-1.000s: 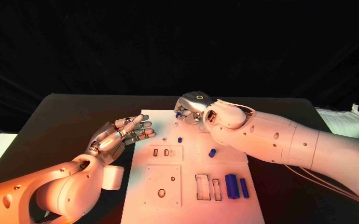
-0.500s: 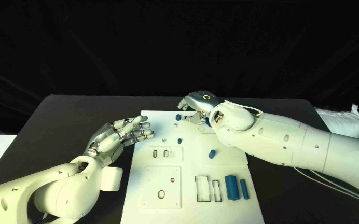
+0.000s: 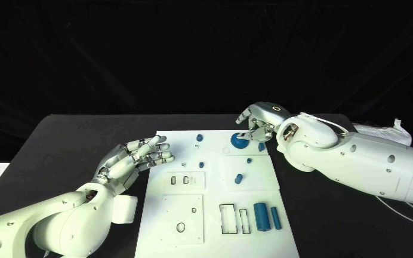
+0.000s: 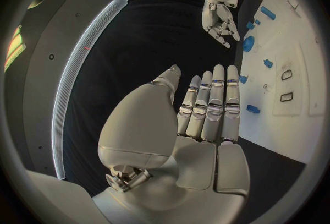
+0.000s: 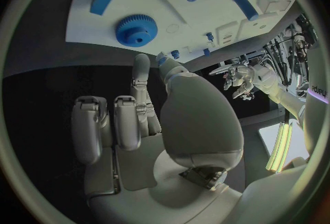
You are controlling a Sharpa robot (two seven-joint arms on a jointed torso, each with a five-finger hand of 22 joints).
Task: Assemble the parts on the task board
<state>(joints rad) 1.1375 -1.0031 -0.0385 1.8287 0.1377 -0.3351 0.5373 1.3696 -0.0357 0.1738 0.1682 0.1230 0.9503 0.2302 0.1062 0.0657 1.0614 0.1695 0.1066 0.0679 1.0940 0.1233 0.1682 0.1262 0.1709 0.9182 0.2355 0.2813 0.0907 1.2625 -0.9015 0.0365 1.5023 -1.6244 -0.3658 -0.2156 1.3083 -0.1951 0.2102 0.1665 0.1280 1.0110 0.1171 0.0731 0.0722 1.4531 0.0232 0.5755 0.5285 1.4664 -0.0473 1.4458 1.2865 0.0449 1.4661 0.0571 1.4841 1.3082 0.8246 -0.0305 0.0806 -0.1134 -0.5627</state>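
Observation:
The white task board (image 3: 215, 192) lies in the middle of the black table. A blue gear (image 3: 239, 141) lies flat near its far right corner, also in the right wrist view as the gear (image 5: 136, 29). My right hand (image 3: 262, 120) hovers just right of and behind the gear, fingers loosely bent and holding nothing. My left hand (image 3: 138, 156) is at the board's left edge, fingers straight and apart, empty. Two blue cylinders (image 3: 267, 217) lie side by side at the near right. Small blue pieces (image 3: 239, 178) dot the board's middle.
Rectangular slots (image 3: 228, 218) and a plate with holes (image 3: 182, 210) take up the board's near half. A small white block (image 3: 128, 207) off the board's left edge is part of my left arm. Pale crumpled material (image 3: 383, 131) lies at the table's right edge.
My right hand has moved right, off the far middle of the board, and the blue gear now lies uncovered beside it. The left hand has barely moved.

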